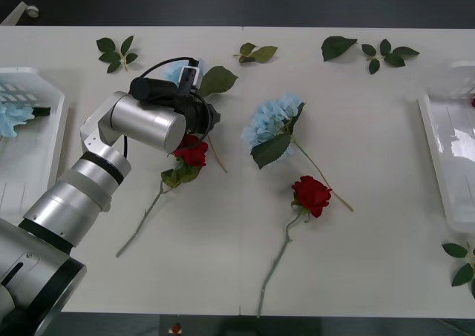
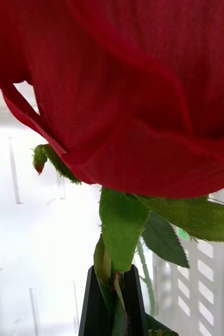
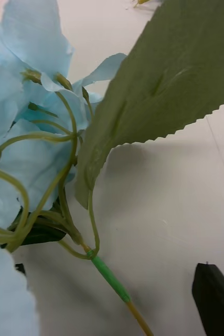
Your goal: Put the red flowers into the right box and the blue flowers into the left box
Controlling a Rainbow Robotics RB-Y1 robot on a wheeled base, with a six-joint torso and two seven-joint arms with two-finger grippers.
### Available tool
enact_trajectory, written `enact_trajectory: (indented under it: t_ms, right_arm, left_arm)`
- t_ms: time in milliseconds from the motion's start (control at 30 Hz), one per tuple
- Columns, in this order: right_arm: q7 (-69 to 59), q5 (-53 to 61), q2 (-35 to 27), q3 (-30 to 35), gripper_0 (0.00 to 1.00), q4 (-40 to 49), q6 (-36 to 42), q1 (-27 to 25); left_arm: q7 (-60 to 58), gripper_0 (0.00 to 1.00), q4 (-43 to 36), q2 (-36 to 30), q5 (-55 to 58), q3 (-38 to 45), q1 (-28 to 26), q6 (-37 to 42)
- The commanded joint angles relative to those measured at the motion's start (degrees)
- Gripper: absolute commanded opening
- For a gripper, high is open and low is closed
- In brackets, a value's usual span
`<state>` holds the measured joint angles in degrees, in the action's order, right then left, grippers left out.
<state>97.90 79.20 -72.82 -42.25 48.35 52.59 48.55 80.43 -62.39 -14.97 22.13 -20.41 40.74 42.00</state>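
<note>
White tabletop is stretching across the front view, scattered with loose green leaf sprigs (image 1: 116,53). At its left edge the ribbed translucent plastic tray (image 1: 33,139) is already carrying one pale sky-blue hydrangea cluster (image 1: 13,116); at the right edge the smooth glossy white tray (image 1: 449,154) is sitting. The left gripper (image 1: 199,91) is down low near the far left part of the tabletop, at a second pale blue hydrangea with a big dark green leaf (image 1: 215,79), just beyond a deep-red artificial rose (image 1: 192,151) lying under the arm. A third blue cluster (image 1: 272,121) and another red rose (image 1: 312,195) are lying mid-table.

Right wrist view: the right gripper (image 2: 113,302) is pinching its black fingers narrowly on a green stem, a large red rose bloom (image 2: 138,89) hanging close before the camera — white tray surface lying behind it. I judge this rose is about to be released into the right box.

Left wrist view: the left gripper is standing wide, one black fingertip (image 3: 215,296) showing apart from the hydrangea's thin stem (image 3: 109,278), nothing held. The step in hand looks like reaching for this blue flower — next, the jaws need centring across the stem, then closing.
</note>
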Motion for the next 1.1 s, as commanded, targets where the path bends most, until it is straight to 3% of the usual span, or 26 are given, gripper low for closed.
enact_trajectory:
  t_ms: [33,133,233,267,433,500,633,833,1100]
  right_arm:
    - [-0.08,-1.95,2.77,1.12,0.0,-4.32,-3.1,-0.13]
    - [0.01,-3.97,4.7,1.03,0.0,-7.3,-5.12,-0.3]
    - [0.09,-7.48,6.37,1.03,0.0,-9.33,-6.79,-0.3]
    - [0.09,-9.24,6.9,1.12,0.0,-9.77,-7.32,-0.3]
    - [0.09,-15.92,7.87,1.12,0.03,-9.85,-8.29,-0.3]
    - [0.27,-15.75,7.78,1.12,0.44,-9.77,-8.38,-0.3]
    - [0.8,-15.31,7.52,1.12,1.0,-8.62,-8.38,-0.3]
    - [2.2,-9.68,6.2,1.12,1.0,-4.49,-7.23,-0.3]
    - [3.35,4.12,0.13,1.56,1.0,11.86,0.94,-0.3]
  left_arm:
    - [-0.63,0.71,0.78,-0.15,-0.86,-0.07,1.8,-1.83]
    - [-0.45,0.49,3.33,-0.15,-0.95,-0.86,1.8,-4.73]
    - [-0.28,0.16,5.96,-0.15,-0.95,-1.65,1.8,-8.16]
    - [-0.36,0.0,6.67,-0.15,-0.77,-1.91,1.8,-9.04]
    - [-0.54,0.0,7.28,-0.5,-0.33,-2.0,1.71,-10.09]
    - [-0.72,0.0,7.11,-0.68,0.02,-2.0,1.71,-10.09]
    - [-0.89,0.0,5.08,-1.64,0.9,-2.0,1.71,-7.81]
    - [-1.42,0.0,-3.79,-3.49,2.22,1.52,1.53,4.23]
    - [-1.07,0.0,-23.04,-3.93,2.75,18.74,1.09,34.99]
